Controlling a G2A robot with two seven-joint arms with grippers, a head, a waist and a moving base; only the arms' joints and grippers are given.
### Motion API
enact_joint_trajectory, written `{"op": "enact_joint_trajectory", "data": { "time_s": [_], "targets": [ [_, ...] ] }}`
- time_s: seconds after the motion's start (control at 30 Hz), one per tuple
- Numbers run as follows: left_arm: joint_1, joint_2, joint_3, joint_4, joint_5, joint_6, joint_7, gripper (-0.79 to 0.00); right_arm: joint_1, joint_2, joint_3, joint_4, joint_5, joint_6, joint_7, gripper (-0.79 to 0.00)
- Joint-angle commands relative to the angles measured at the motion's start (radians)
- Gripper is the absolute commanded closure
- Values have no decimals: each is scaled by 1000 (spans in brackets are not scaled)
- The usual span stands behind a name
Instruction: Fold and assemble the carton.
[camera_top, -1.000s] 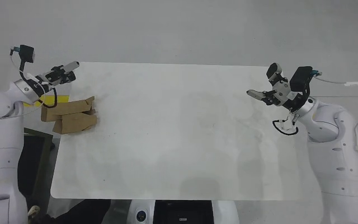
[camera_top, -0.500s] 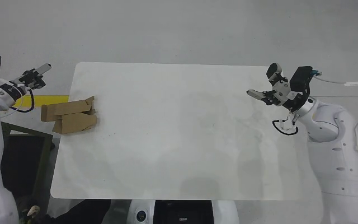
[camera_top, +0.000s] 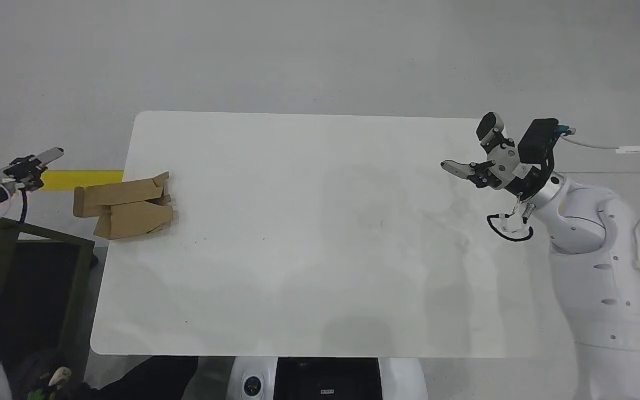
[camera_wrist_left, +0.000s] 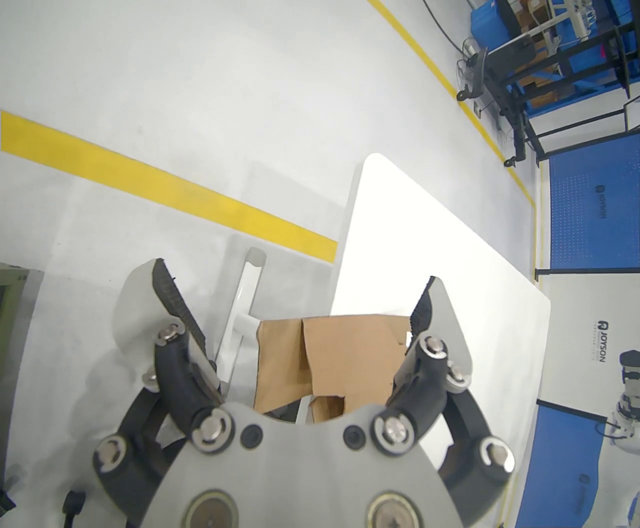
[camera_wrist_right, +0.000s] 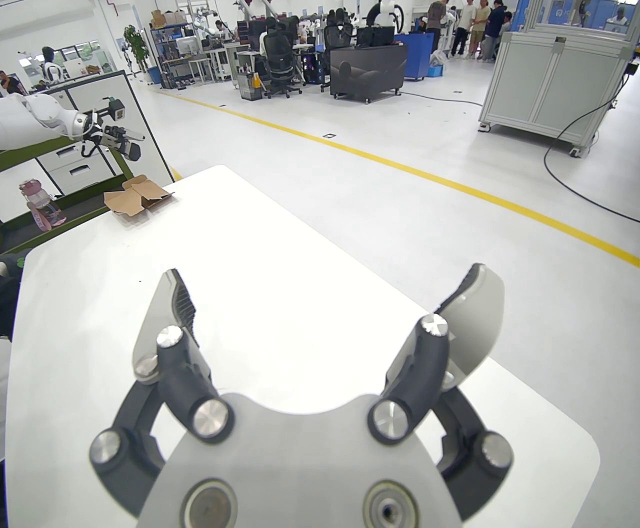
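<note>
The brown cardboard carton (camera_top: 125, 207) lies part-folded, flaps loose, at the table's (camera_top: 320, 240) left edge, overhanging it a little. My left gripper (camera_top: 45, 157) hangs off the table to the left of the carton, above the floor. In the left wrist view that gripper (camera_wrist_left: 295, 295) is open and holds nothing, with the carton (camera_wrist_left: 345, 350) below and beyond it. My right gripper (camera_top: 468, 150) is over the table's right end, far from the carton. It stands open (camera_wrist_right: 325, 295) and bare, and the carton (camera_wrist_right: 137, 197) shows small at the far end.
A dark green cart (camera_top: 40, 290) stands on the floor left of the table, under my left arm. A yellow floor line (camera_top: 85, 178) runs beside the carton. A pink bottle (camera_wrist_right: 40, 205) sits on the cart's shelf.
My left arm has drawn back to the left, from above the carton's edge to off the table. The carton and the right arm have not moved.
</note>
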Motion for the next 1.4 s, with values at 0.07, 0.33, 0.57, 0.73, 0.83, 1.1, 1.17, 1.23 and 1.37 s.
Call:
{"op": "enact_joint_trajectory", "data": {
  "time_s": [0.07, 0.33, 0.57, 0.73, 0.83, 1.1, 1.17, 1.23, 1.37],
  "targets": [
    [-1, 7, 0, 56, -32, -20, -80, -785, 0, 0, 0, 0, 0, 0, 0, -785],
    [16, 3, 34, 110, -83, -79, -203, -785, 0, 0, 0, 0, 0, 0, 0, -785],
    [25, -7, 64, 121, -116, -68, -197, -785, 0, 0, 0, 0, 0, 0, 0, -785],
    [33, -9, 78, 124, -123, -67, -180, -557, 0, 0, 0, 0, 0, 0, 0, -785],
    [39, -9, 86, 126, -128, -69, -175, -271, 0, 0, 0, 0, 0, 0, 0, -785],
    [41, -9, 97, 127, -155, -60, -164, 0, 0, 0, 0, 0, 0, 0, 0, -785],
    [38, -8, 98, 122, -163, -64, -164, 0, 0, 0, 0, 0, 0, 0, 0, -785],
    [33, -8, 97, 118, -182, -69, -168, 0, 0, 0, 0, 0, 0, 0, 0, -785],
    [21, -9, 96, 101, -230, -77, -183, 0, 0, 0, 0, 0, 0, 0, 0, -785]
  ]
}}
